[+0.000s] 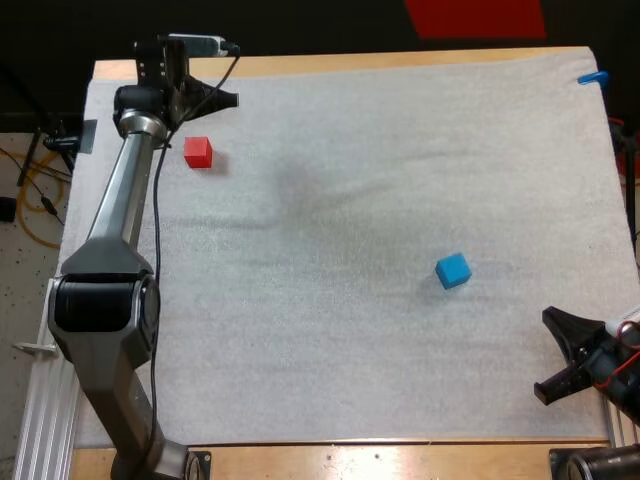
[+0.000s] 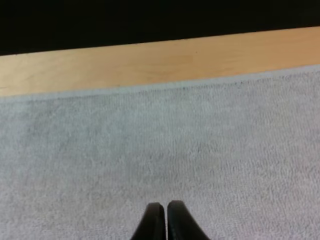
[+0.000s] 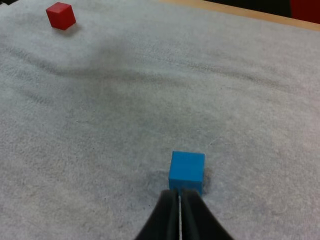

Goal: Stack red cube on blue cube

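Your left end effector (image 2: 165, 206) is pinched narrow, holding nothing, over the white foam mat (image 2: 160, 140) by the wooden counter (image 2: 150, 60) edge, near the small red cube (image 1: 198, 152). Your right end effector (image 3: 179, 193), equally narrow and empty, points at the small blue cube (image 3: 186, 171), well apart from the red one.

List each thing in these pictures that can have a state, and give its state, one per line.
red cube, resting on the mat, not held, not stacked.
blue cube, resting on the mat, nothing on top.
left hand, shut on nothing, over bare mat.
right hand, shut on nothing, pointed toward the blue cube.
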Controlling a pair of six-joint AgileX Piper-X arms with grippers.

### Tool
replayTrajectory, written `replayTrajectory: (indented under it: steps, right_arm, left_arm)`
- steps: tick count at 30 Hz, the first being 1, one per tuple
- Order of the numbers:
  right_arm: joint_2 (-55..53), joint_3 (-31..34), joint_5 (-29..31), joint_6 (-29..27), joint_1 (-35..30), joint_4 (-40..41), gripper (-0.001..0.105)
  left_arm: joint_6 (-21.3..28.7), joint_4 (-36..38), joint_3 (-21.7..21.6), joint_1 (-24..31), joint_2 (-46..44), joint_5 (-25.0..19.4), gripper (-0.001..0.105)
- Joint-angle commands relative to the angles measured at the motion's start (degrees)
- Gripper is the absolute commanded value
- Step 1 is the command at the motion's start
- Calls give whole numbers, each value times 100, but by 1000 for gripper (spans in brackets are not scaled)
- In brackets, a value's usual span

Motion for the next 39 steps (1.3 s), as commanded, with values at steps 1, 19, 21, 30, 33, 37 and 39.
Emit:
replayTrajectory:
  steps: [1,19,21,30,33,37,39]
  right_arm:
    - [3,-59,39,-59,17,-31,0]
    - [3,-59,46,-21,17,-31,0]
    - [3,-59,71,119,17,-31,0]
    - [3,-59,69,204,17,-31,0]
    - [3,-59,69,204,17,-31,0]
    - [3,-59,69,204,17,-31,0]
    - [3,-59,69,204,17,-31,0]
  left_arm:
    - [-139,-8,-48,-16,80,-342,0]
    - [-151,-189,-48,270,565,-440,0]
    - [-141,-296,-48,270,590,-441,0]
    - [-141,-42,-48,270,594,-424,0]
    - [-65,69,-48,270,594,-424,0]
    - [-51,405,-48,270,687,-177,0]
    - [-134,586,-48,270,780,18,0]
